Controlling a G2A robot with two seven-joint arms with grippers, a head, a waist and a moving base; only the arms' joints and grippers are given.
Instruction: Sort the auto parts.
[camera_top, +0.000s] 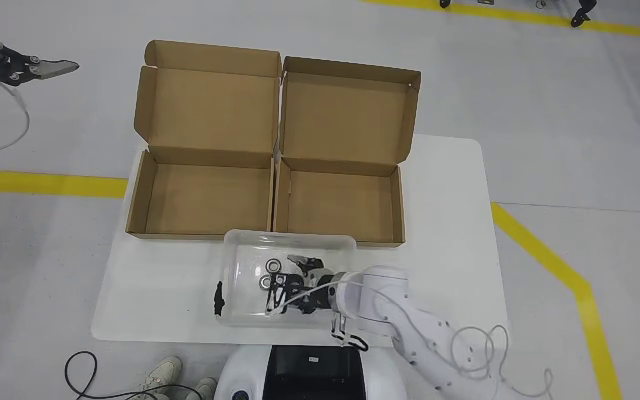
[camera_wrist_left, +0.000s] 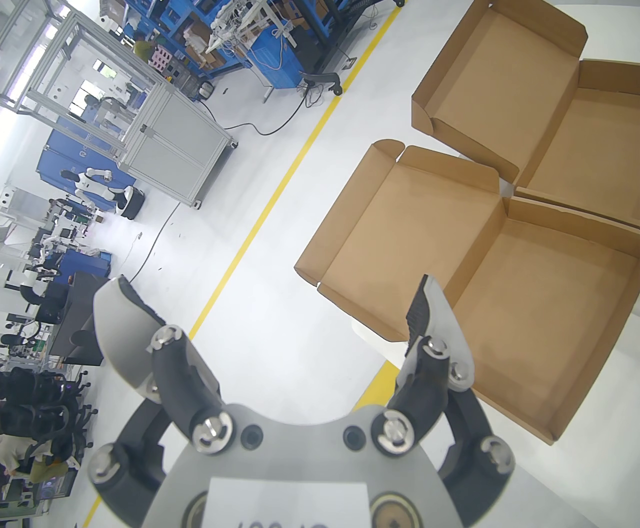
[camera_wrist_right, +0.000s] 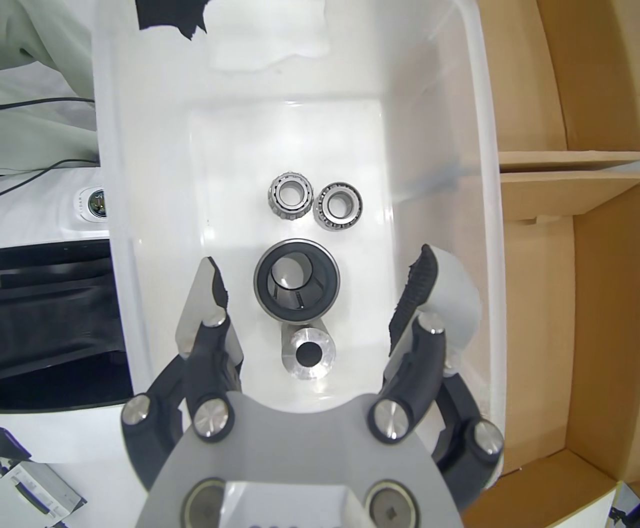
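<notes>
- Left gripper (camera_wrist_left: 275, 295): fingers spread wide apart, dark pads facing inward.
- Near box (camera_wrist_left: 525, 310): cardboard, lid folded open, on the white table (camera_wrist_left: 575, 492).
- Far box (camera_wrist_left: 575, 135): same kind, lid open, just beside the near box.
- Yellow line (camera_wrist_left: 280, 195): runs along the grey floor (camera_wrist_left: 250, 350) beside the table.

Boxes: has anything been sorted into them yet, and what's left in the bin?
Done: nothing; the left box and right box are empty. In hand: nothing; the right gripper is open over the large bearing in the bin, the left gripper open over the floor. Left: all four parts: that bearing, two small bearings and a bushing.
</notes>
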